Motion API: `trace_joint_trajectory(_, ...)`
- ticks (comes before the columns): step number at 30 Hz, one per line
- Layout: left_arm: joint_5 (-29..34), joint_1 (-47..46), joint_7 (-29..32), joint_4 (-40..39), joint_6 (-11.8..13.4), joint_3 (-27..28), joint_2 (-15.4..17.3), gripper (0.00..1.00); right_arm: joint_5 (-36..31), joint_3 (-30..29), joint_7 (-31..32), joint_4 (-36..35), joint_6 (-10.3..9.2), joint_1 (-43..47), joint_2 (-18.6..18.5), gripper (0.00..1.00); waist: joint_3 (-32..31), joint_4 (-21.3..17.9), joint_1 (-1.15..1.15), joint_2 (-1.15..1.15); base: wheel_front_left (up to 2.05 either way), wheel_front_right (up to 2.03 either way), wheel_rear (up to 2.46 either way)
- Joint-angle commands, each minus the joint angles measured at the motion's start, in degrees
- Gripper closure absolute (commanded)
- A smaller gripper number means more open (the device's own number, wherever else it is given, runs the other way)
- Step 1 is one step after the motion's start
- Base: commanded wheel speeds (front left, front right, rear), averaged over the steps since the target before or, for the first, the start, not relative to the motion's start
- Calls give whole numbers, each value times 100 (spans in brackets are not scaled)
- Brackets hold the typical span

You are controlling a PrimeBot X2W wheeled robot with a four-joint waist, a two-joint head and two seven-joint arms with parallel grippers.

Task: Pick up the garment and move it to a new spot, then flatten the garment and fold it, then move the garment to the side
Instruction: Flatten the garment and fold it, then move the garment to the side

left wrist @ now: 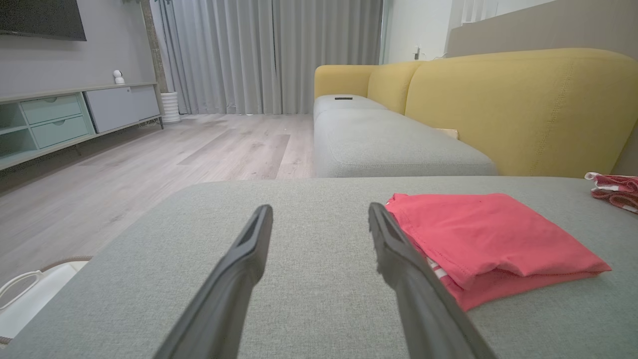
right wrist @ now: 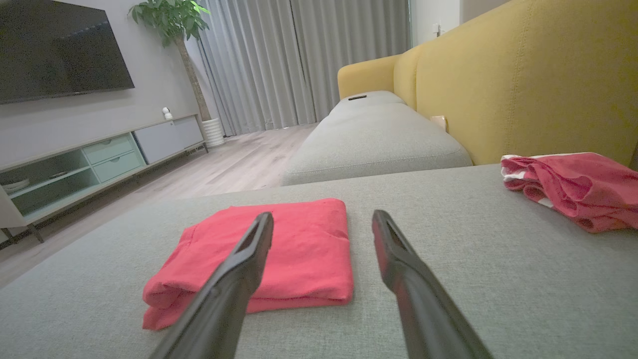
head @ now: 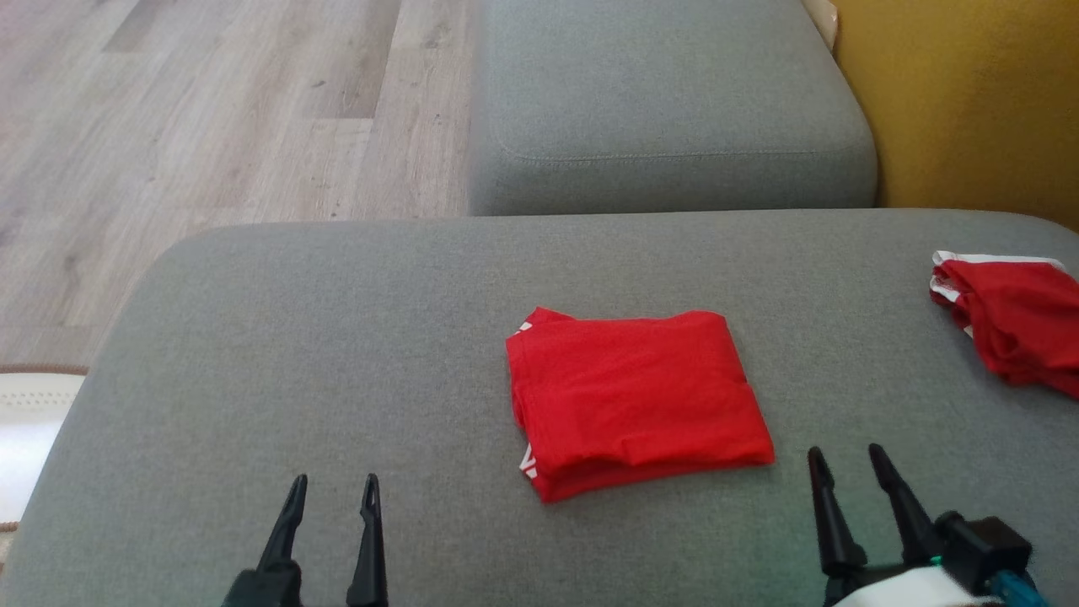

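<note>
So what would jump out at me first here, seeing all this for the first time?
The bright red folded garment, lying flat in the middle of the grey cushion, catches the eye first. A second red garment, crumpled and with white trim, sits at the cushion's right edge below the yellow backrest. In the foreground, the robot's left hand and right hand point forward, open and empty, one to each side of the folded one.

The garment (head: 632,396) is red with white trim, the cushion (head: 295,337) grey, the backrest (head: 969,101) mustard yellow.

left gripper (head: 335,480), right gripper (head: 845,451): 2 slim black tapered fingers (head: 282,531) each.
</note>
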Motion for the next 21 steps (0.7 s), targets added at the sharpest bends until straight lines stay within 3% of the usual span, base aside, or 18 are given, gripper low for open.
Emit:
trace_joint_trajectory(1, 51, -196, -70, -218, 25, 231, -43, 0, -65, 86, -78, -263, 39, -202, -23, 0, -5, -1, 0, 0, 0, 0, 0)
trace_joint_trajectory(21, 180, -213, -70, -103, 20, 237, -59, 0, -307, 18, -78, -322, 39, -79, 133, 0, 7, 51, 0, 0, 0, 0, 0)
